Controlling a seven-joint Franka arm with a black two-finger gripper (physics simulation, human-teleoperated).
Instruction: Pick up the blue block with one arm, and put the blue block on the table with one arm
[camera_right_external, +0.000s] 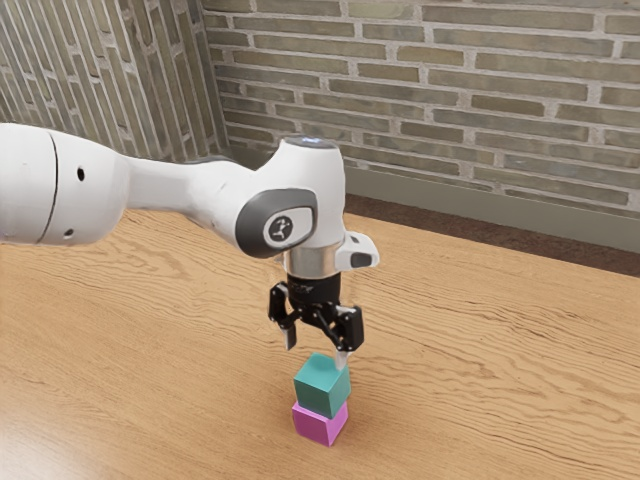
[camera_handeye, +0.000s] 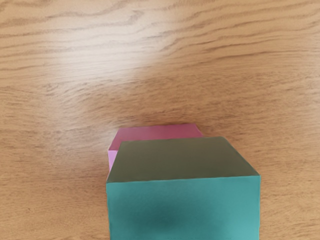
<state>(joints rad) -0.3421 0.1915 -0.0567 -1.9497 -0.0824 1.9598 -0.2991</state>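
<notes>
My gripper (camera_right_external: 316, 351) is open in the exterior view, pointing down just above the stacked blocks, its two fingers apart. The blue block, teal in colour (camera_right_external: 322, 386), rests on top of a pink block (camera_right_external: 319, 424), slightly offset from it. One fingertip overlaps the blue block's upper edge in that view; whether they touch I cannot tell. From the wrist camera, the blue block (camera_handeye: 184, 207) looks large and near, with part of the pink block (camera_handeye: 159, 133) visible behind and below it.
The wooden table (camera_right_external: 150, 370) spreads around the stack, with bare wood on both sides of the blocks. A brick wall (camera_right_external: 450, 90) rises beyond the table's far edge.
</notes>
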